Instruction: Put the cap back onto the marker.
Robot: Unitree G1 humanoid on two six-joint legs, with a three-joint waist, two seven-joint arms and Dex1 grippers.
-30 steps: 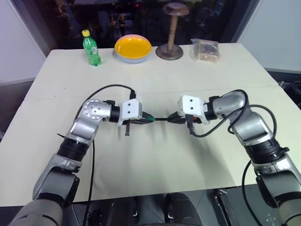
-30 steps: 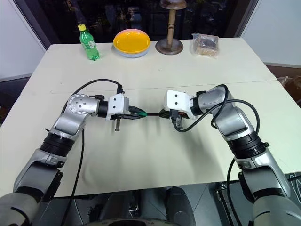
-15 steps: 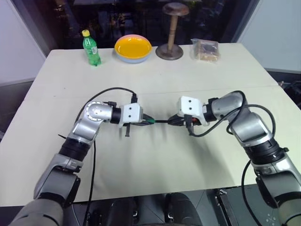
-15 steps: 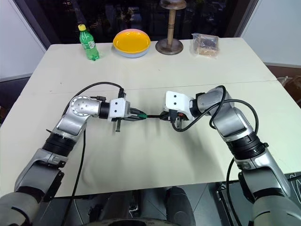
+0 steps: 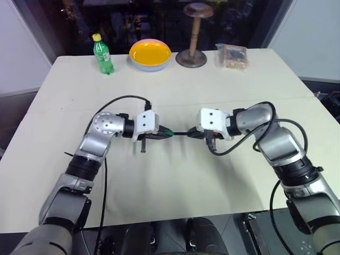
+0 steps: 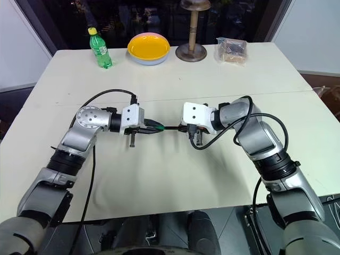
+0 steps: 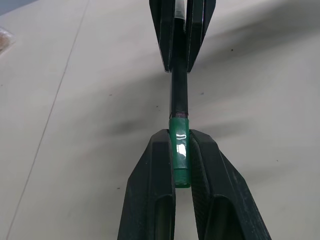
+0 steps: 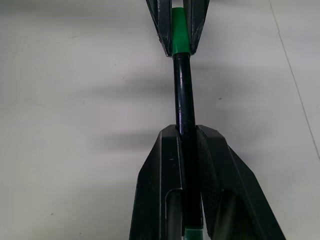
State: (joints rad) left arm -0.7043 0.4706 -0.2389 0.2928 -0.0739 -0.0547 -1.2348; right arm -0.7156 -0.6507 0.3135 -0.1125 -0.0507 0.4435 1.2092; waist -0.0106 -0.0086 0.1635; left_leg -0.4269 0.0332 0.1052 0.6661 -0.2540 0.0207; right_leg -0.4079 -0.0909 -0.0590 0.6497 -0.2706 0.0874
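The wide cream-coloured table has broad bare surface on every side of the two arms: open room toward the near edge, toward the left and right edges, and across the middle up to a faint seam running left to right. The clutter sits in a row along the far edge, well apart from the grippers: a green plastic bottle with a yellow lid at far left, then a shallow yellow bowl with a pale rim, a brown wooden stand with a round base and round top, and a clear packet of brownish contents at far right.

Both arms meet above the table's centre, their grippers pointing at each other. The left gripper is pinching the tiny bright green plastic cap between its two black fingers, with part of the cap jutting past the fingertips. The right gripper is clamped on the thin dark barrel of the marker, which runs straight across the gap between the two hands (held clear of the table, its shadow lying on the surface beneath). The marker's end meets the open mouth of the cap, and the two lie in one line; how deep the tip sits inside the cap cannot be told.
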